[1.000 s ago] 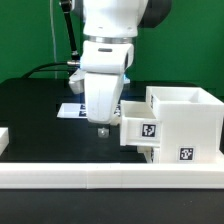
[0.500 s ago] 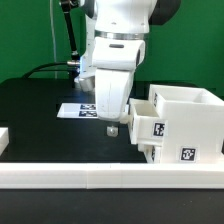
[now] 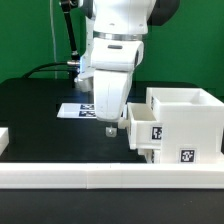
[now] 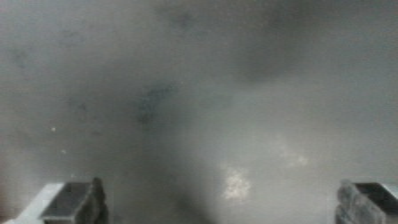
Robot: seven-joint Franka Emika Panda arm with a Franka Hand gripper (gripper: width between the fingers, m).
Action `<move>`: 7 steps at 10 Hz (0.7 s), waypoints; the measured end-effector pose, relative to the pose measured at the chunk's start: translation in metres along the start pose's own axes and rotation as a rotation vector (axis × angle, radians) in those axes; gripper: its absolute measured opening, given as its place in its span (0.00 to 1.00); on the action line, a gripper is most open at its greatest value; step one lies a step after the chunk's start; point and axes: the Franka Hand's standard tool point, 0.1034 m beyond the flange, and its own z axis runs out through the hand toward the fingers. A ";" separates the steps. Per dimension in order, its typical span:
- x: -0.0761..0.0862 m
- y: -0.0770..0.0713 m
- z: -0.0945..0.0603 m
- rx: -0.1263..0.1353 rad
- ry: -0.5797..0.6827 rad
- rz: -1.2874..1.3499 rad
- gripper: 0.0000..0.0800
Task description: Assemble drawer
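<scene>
The tall white housing (image 3: 186,118) stands at the exterior view's right, with a tag on its front. A white tray (image 3: 143,128) with a tag on its face sticks out of the housing's side, partly slid in. Another white part (image 3: 150,155) juts out below it. My gripper (image 3: 110,128) hangs low over the black table, right beside the tray's outer face. In the wrist view my gripper (image 4: 222,203) is open, its fingers (image 4: 75,200) far apart over blurred grey surface with nothing between them.
The marker board (image 3: 72,110) lies on the black table behind the gripper. A long low white rail (image 3: 100,178) runs along the front edge. Another white rail piece (image 3: 4,138) sits at the exterior view's left.
The gripper has moved toward the exterior view's right, and the tray has slid further into the housing.
</scene>
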 end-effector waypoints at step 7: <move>0.023 -0.004 0.003 0.020 0.003 -0.091 0.81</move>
